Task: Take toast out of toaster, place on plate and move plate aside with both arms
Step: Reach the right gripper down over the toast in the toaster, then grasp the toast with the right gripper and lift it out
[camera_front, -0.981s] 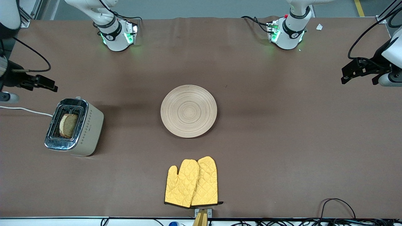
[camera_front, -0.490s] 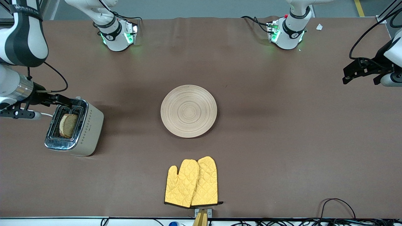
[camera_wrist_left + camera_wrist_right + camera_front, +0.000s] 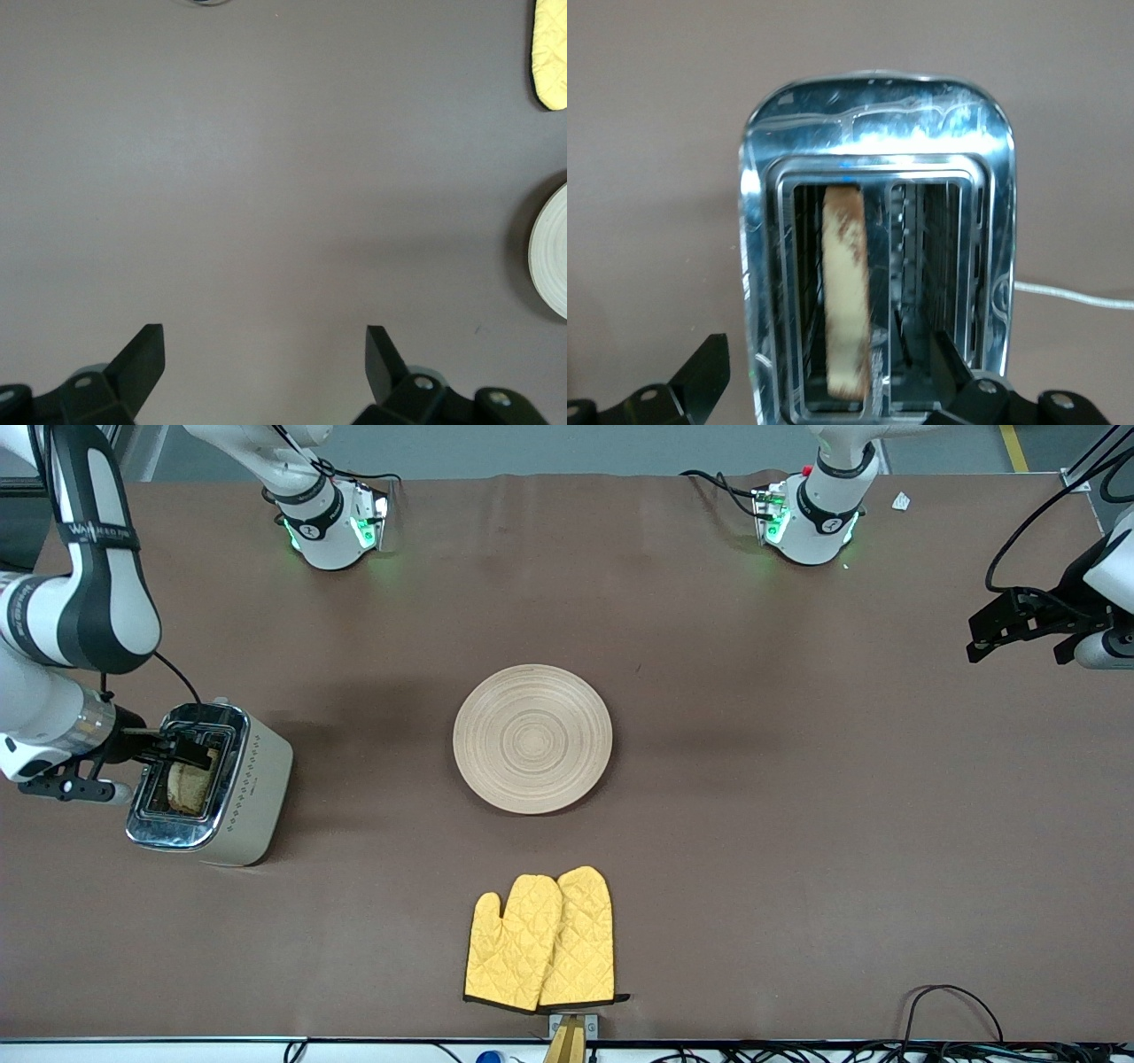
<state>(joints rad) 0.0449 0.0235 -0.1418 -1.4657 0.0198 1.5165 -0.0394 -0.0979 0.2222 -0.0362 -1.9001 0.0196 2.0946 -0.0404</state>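
Note:
The toast (image 3: 188, 786) stands upright in one slot of a cream and chrome toaster (image 3: 252, 797) at the right arm's end of the table. My right gripper (image 3: 182, 748) hangs open just over the toaster's top. In the right wrist view the toast (image 3: 846, 283) lies between the spread fingertips of that gripper (image 3: 830, 350), which do not touch it. The round beige plate (image 3: 532, 740) lies bare at mid-table. My left gripper (image 3: 1010, 633) waits open above the table's left-arm end, its jaws (image 3: 264, 335) over bare cloth, with the plate's rim (image 3: 554, 266) at the view's edge.
A pair of yellow oven mitts (image 3: 540, 939) lies nearer the front camera than the plate. The toaster's white cord (image 3: 1072, 297) trails off toward the table's edge. Brown cloth covers the table (image 3: 797, 824).
My right arm has swung in from the table's end, bringing its gripper over the toaster's slots. The left gripper has barely shifted. The toast and plate are unmoved.

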